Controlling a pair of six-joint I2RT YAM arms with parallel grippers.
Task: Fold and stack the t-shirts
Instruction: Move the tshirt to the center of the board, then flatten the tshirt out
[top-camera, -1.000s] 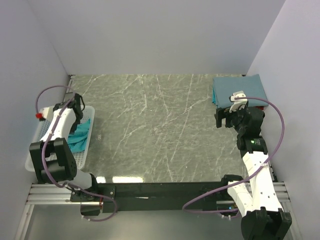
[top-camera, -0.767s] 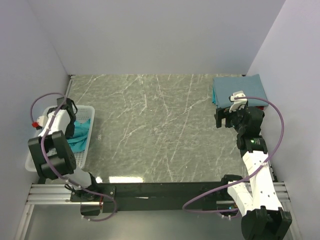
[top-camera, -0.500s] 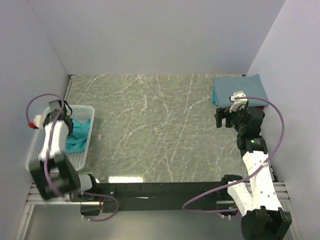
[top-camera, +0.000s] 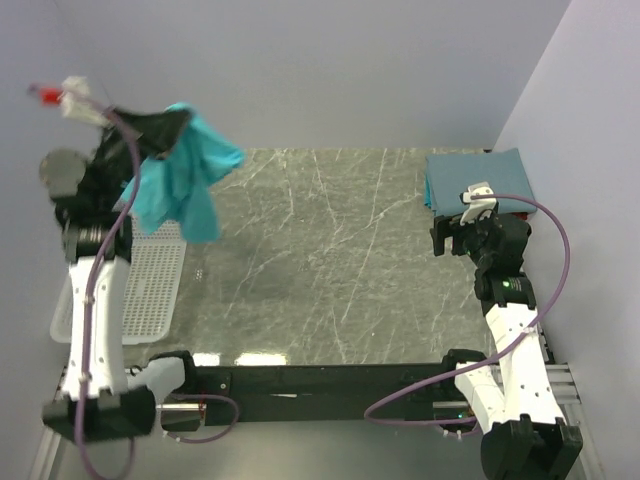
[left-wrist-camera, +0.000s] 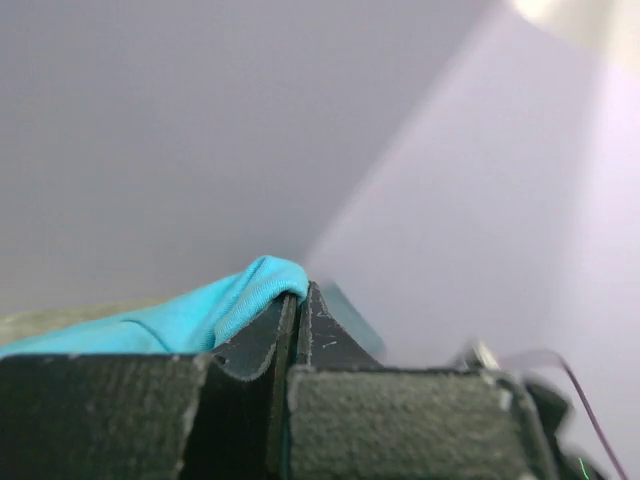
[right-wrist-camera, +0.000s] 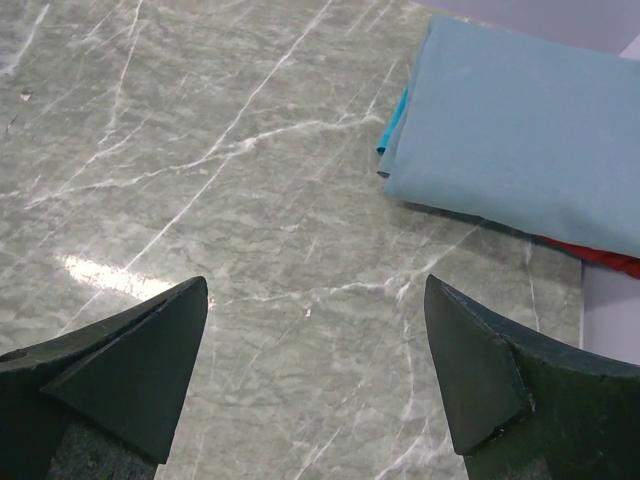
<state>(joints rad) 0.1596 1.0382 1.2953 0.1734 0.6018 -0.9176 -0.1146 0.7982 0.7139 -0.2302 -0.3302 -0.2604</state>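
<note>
Hanging from L hand (top-camera: 178, 120), the soft, bright teal t-shirt (top-camera: 185, 195) dangles bunched in the air at the back-left of the grey-green marbled bench (top-camera: 320, 250). The white plastic mesh basket (top-camera: 150, 285) lies lower down by the left edge. L hand is clenched on a fold of cloth: wrist view shows the two black pads pressed flat together w/ a rolled teal edge squeezed out at the tips. Prob. held this high so the whole garment clears the basket wall and can drop open before being laid flat. One pinch pt means it hangs as a crumpled bundle, no collar or sleeves readable. Cloth thin, limp, matte, deep creases. Basket rigid, rectangular, fine grid floor. R hand (top-camera: 450, 238) is released, jaws wide, black wedge-shaped fingers, held well above the bench just in front of the folded slate-blue t-shirt (right-wrist-camera: 530, 150) at the back-right corner, touching nothing. Judged to be on standby to help spread. That shirt is a neat rectangle, smooth top, crisp edges. It sits on other folded cloth, w/ a teal sliver and a red cloth edge (right-wrist-camera: 612, 263) showing beneath. Bench hard, glossy, white veins, glare patch near front.
</note>
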